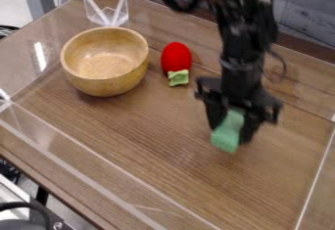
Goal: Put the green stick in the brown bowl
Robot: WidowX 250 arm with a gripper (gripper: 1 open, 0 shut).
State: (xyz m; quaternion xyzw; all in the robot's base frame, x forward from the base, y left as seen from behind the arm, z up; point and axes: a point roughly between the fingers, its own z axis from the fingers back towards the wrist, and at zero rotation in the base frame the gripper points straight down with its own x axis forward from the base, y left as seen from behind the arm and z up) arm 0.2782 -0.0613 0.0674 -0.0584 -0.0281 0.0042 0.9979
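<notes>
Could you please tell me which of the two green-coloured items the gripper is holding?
The plain green stick, between the gripper's fingers; the red toy's green leaf isn't.
</notes>
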